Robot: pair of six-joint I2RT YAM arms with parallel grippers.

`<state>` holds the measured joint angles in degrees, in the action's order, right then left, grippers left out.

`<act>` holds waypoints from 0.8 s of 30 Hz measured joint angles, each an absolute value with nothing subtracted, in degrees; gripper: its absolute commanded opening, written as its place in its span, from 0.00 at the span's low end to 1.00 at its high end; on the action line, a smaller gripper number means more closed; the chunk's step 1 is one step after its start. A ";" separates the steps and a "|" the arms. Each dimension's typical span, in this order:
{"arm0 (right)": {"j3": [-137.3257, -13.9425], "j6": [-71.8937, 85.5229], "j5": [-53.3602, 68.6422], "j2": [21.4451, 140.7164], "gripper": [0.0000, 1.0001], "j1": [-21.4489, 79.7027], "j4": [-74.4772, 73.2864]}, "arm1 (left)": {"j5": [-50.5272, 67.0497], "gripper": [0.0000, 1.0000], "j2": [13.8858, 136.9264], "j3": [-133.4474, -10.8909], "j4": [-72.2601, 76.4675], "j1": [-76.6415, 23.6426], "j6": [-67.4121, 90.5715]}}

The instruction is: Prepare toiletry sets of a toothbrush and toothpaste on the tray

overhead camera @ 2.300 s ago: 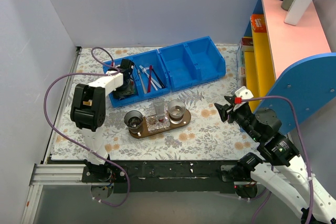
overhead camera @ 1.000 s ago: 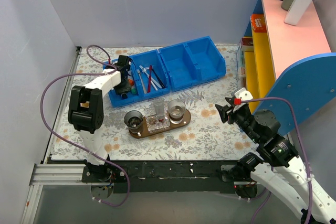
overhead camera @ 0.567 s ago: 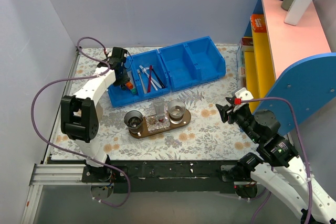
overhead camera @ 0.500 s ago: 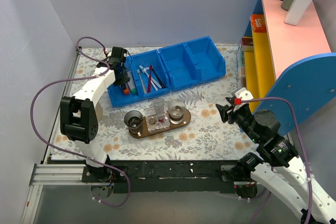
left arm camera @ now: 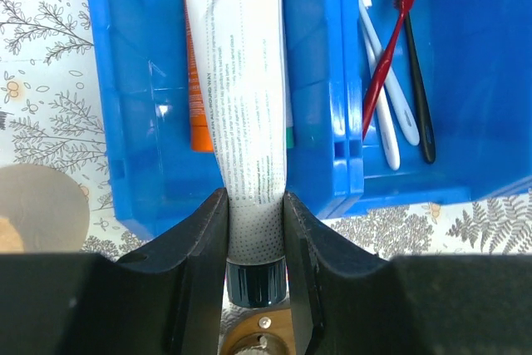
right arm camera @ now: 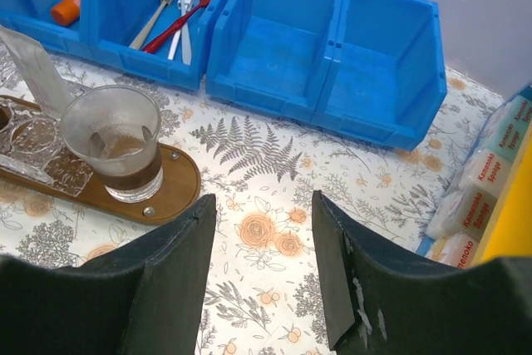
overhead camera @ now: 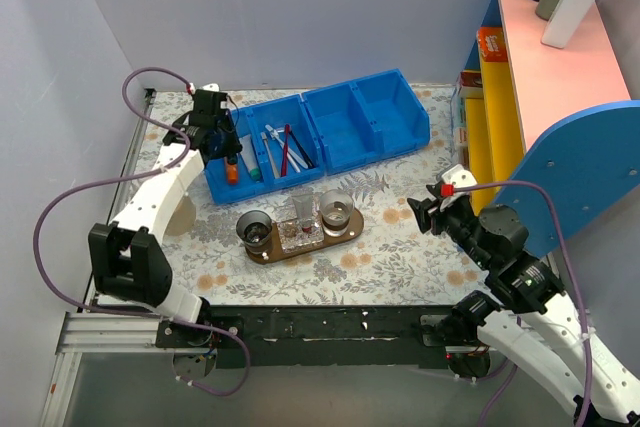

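Note:
My left gripper (left arm camera: 255, 202) is shut on the toothpaste (left arm camera: 241, 81), a long white tube with fine print and a dark cap, gripped just behind the cap. It hangs over the leftmost blue bin (left arm camera: 137, 122). In the top view this gripper (overhead camera: 214, 133) is above that bin's left end. The white toothbrush (left arm camera: 384, 118) lies in the neighbouring compartment beside a red one (left arm camera: 384, 64) and a dark one (left arm camera: 421, 97); it also shows in the top view (overhead camera: 270, 145). The brown wooden tray (overhead camera: 353, 231) lies mid-table. My right gripper (right arm camera: 262, 202) is open and empty, right of the tray (right arm camera: 179, 182).
An orange tube (left arm camera: 198, 93) and a teal tube (overhead camera: 255, 173) lie in the leftmost bin. Two glasses (overhead camera: 337, 212) (overhead camera: 256, 230) and a clear holder (overhead camera: 298, 228) stand on the tray. Two more blue bins (overhead camera: 365, 117) stand behind it. A shelf unit (overhead camera: 560, 77) rises at right.
My left gripper has risen from the leftmost bin with the white tube in it. The right arm has barely moved.

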<state>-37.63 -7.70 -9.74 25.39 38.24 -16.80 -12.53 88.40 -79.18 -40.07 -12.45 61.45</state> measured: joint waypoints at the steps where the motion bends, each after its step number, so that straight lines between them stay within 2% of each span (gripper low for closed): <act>1: -37.71 -7.66 -9.47 26.02 0.58 38.24 -16.69 | -12.23 0.00 86.63 -77.69 -39.22 -12.45 60.66; 6: -40.84 -7.49 -6.81 31.33 0.58 38.24 -16.62 | -10.44 0.00 80.47 -71.24 -33.80 -12.45 57.12; 13: -49.50 -6.42 3.38 40.75 0.57 38.24 -14.33 | -4.99 0.00 73.23 -60.16 -20.34 -12.43 51.83; 17: -56.16 -3.03 7.29 48.84 0.54 38.48 -12.01 | -2.68 0.00 68.64 -52.38 -11.79 -12.43 49.60; 24: -69.82 0.93 7.68 66.15 0.56 43.99 -9.54 | 1.96 0.00 63.66 -46.92 -2.44 -12.43 46.68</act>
<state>-69.82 0.93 7.68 66.15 43.99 -9.54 1.96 63.66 -46.92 -2.44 -12.43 46.68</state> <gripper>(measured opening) 0.550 0.280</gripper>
